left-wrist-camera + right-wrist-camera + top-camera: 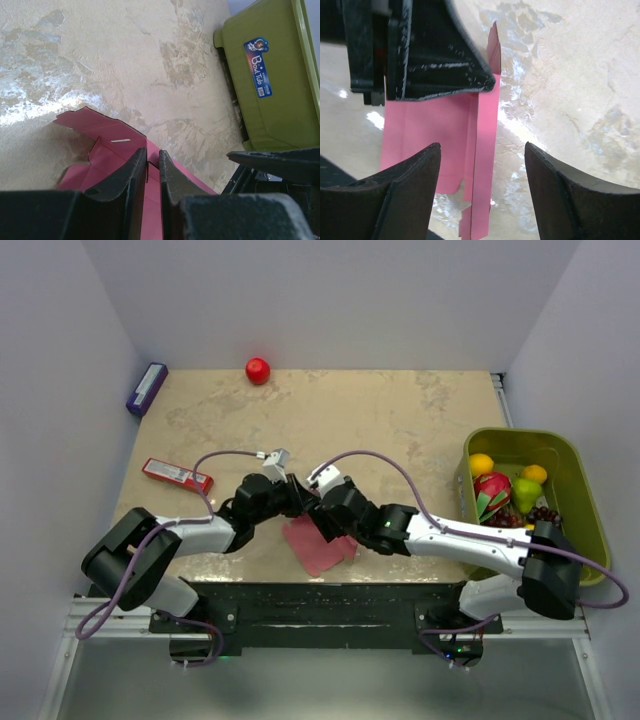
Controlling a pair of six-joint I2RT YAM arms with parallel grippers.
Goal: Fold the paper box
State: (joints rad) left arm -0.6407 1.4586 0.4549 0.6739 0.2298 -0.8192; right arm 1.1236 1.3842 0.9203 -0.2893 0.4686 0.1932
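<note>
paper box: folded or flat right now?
Partly folded: a panel of the paper box stands up along a crease, between the jaws of the left gripper; not closed.

The paper box [318, 545], at the lower middle of the top view, is plain pink and carries no print. The table [400, 420] is beige, with a marbled pattern of grey-blue patches. At the upper edge the ball [258, 370] is red, and the small carton [146, 388] at the upper left is purple. The narrow packet [177, 474] at the left is red with white marks. The tub [585, 500] at the right is olive green; its label [259, 68] is blue with white letters. The fruits [492, 488] in it are orange, red, green and dark purple. The left gripper [152, 152] and the right gripper [482, 147] are black.
</note>
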